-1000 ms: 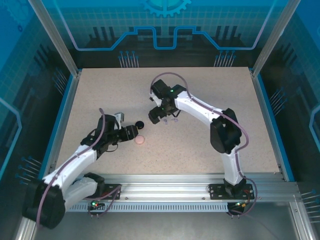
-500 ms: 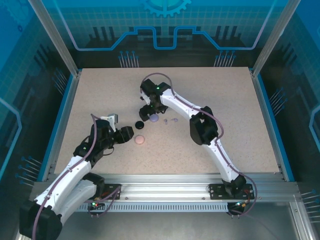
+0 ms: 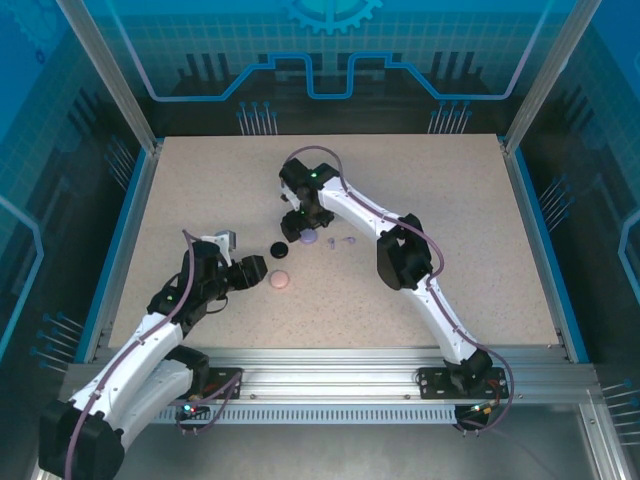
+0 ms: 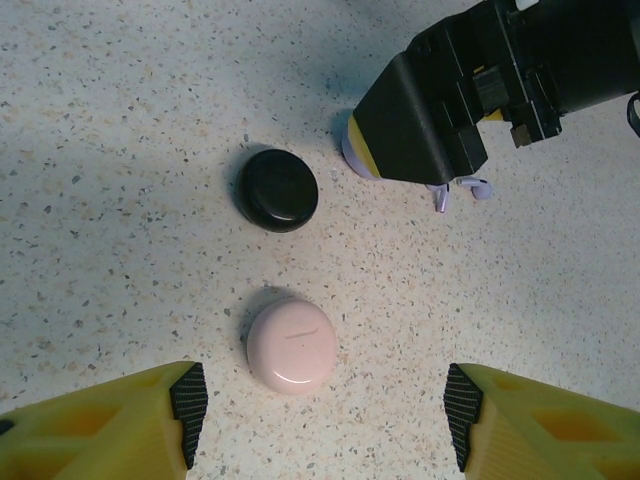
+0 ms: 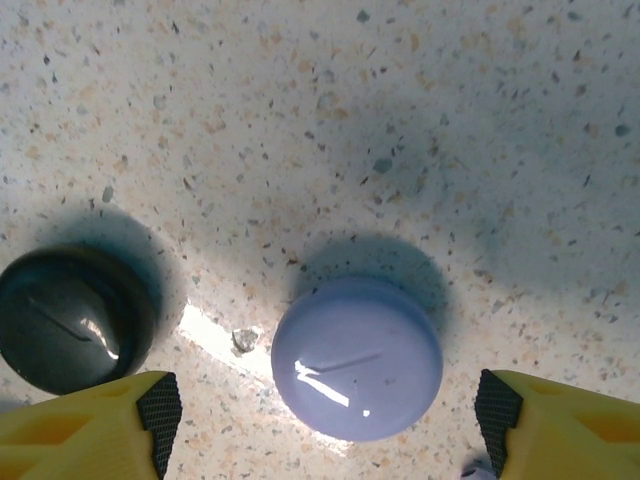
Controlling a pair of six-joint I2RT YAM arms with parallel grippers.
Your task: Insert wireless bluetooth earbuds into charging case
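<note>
Presently the right fingers, yellow with black pads, stand wide in the lower corners of the right wrist view. One sits on each side of the glossy round lilac plastic charging case, and bare speckled tabletop shows between each pad and the rim, so nothing is gripped. The left fingers are partly open and empty in the lower corners of the left wrist view. The smooth round pale pink charging case lies just ahead between them, and the shiny round black charging case sits beyond it, toward the upper middle. Two tiny stemmed lilac earbuds lie loose on the tabletop at the upper right of that view, just beside the lilac case and close under the right arm's dark wrist. The lilac case looks hard, light and slick, with its lid shut and a domed top. It should be pinched across its widest part, low on the side wall, or it will likely skid or squirt out from the pads. The earbuds are probably featherlight, rigid and rounded, so they could easily roll or flick away. A gentle pad-tip pinch across the stem seems the safest hold.
</note>
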